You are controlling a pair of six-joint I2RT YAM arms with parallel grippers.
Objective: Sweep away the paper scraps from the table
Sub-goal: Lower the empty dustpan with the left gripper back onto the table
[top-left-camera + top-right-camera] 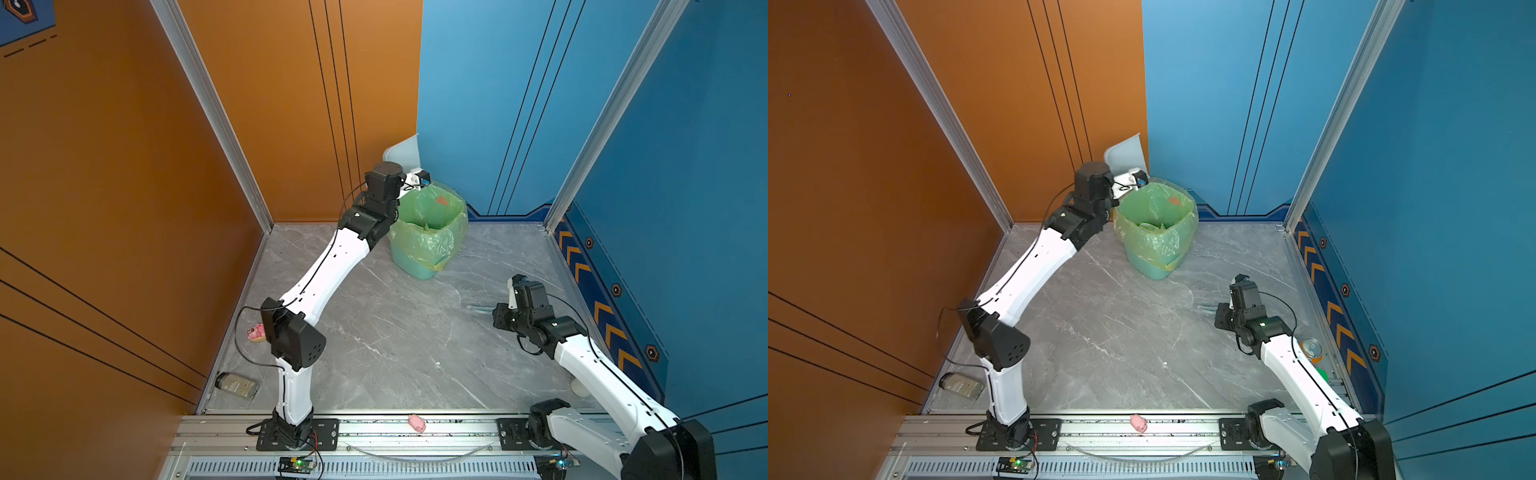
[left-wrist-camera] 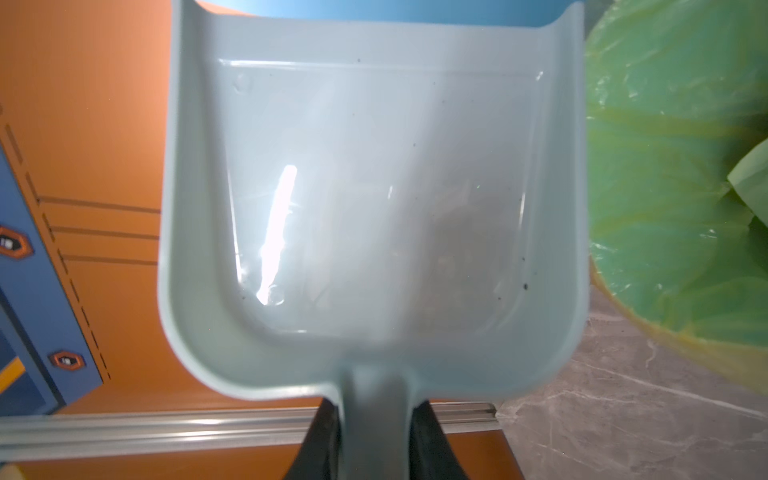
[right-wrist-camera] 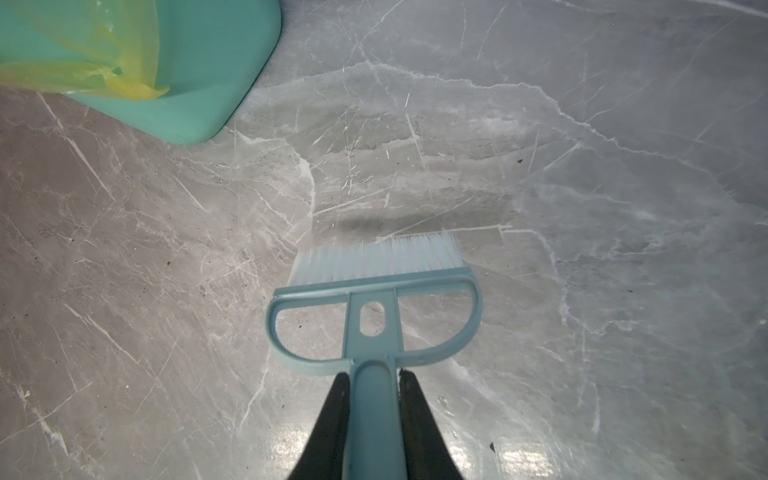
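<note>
Mostly, the paper scraps (image 1: pixel 441 200) are hard to make out; in both top views a red-orange patch shows against the far wall of the yellow-green liner (image 1: pixel 419 245), and a pale green wad lies lower down inside the teal bin (image 1: pixel 419 268); folds of plastic hide the rest of the bin's inside. The bin stands at the back of the grey veined desk (image 1: pixel 395 332).

The left claw (image 2: pixel 375 405) is clamped on the handle of the pale blue dustpan (image 2: pixel 374 187), which is raised just beside the bin's rim; its front edge shows near the top of the left wrist view, and its floor is blurred, showing only glare and dark specks.

The right claw (image 3: pixel 374 376) grips the handle of the small blue brush (image 3: pixel 374 286) low over the desk, well apart from the bin; whether the bristles touch cannot be told; in the top views the brush is almost wholly hidden.

A pink pig figurine (image 1: pixel 417 422) lies on the front rail; a bottle (image 1: pixel 237 386) lies by the left wall; a can (image 1: pixel 1311 348) peeks out beside the right arm in a top view.
</note>
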